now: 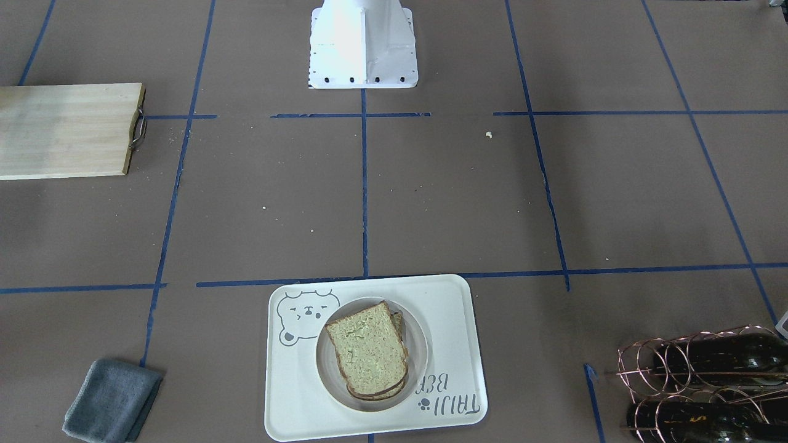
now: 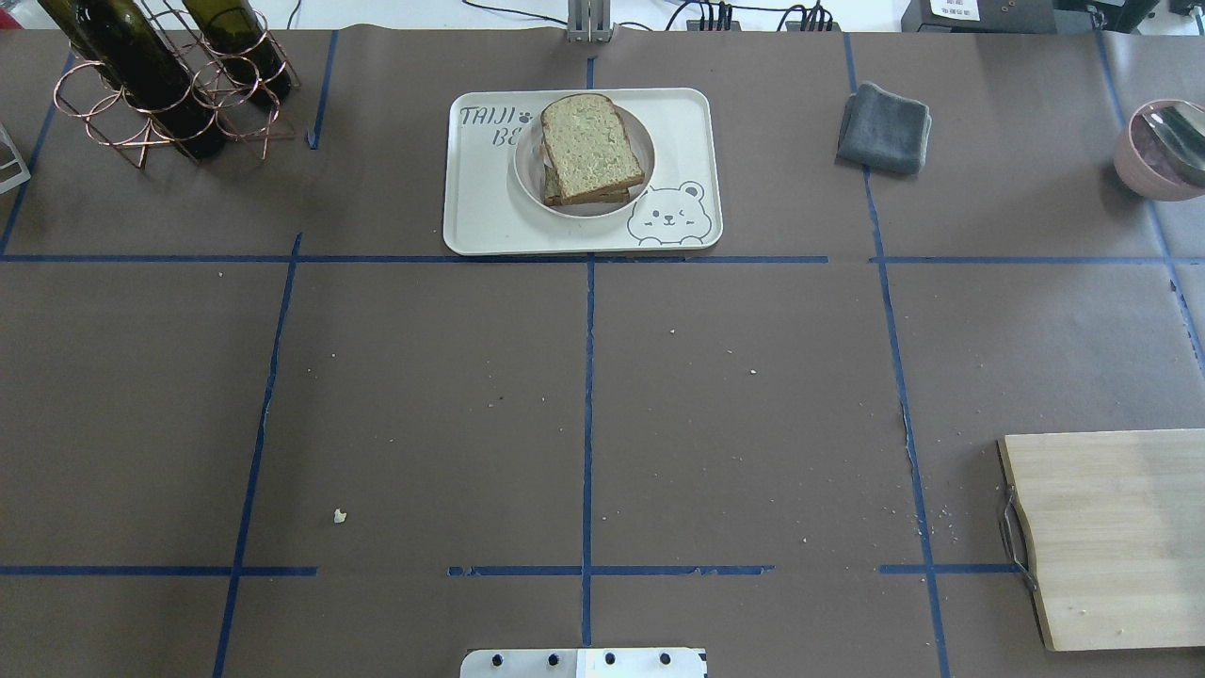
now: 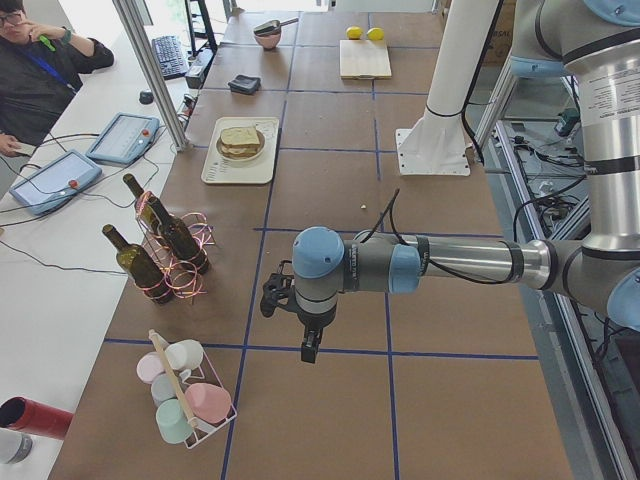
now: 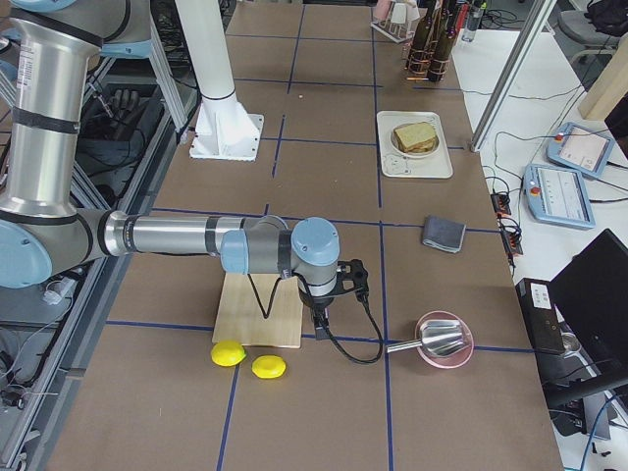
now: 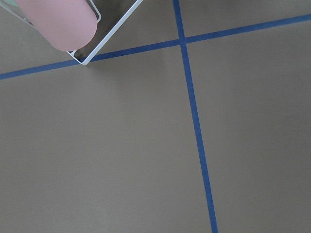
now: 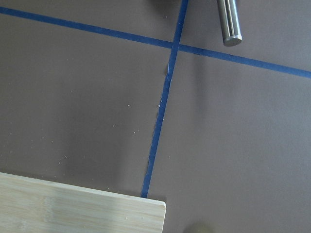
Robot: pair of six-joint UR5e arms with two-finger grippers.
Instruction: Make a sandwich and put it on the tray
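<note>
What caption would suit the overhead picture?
Sandwich on a plate sits on the bear tray, grey cloth nearby.

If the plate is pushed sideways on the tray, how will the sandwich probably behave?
The sandwich likely shifts apart: its slices sit offset. It looks soft, so probably light and squashable. The plate may slide on the smooth-looking tray.

1. The left arm (image 3: 460,262) stretches out level, its forearm straight and its wrist bent downward.
2. The left gripper (image 3: 310,348) hangs pointing straight down. Whether its fingers are apart or together cannot be told.
3. The right arm (image 4: 167,235) also reaches out level, with its wrist turned down.
4. The right gripper (image 4: 321,320) points down too, and its finger state cannot be told.
</note>
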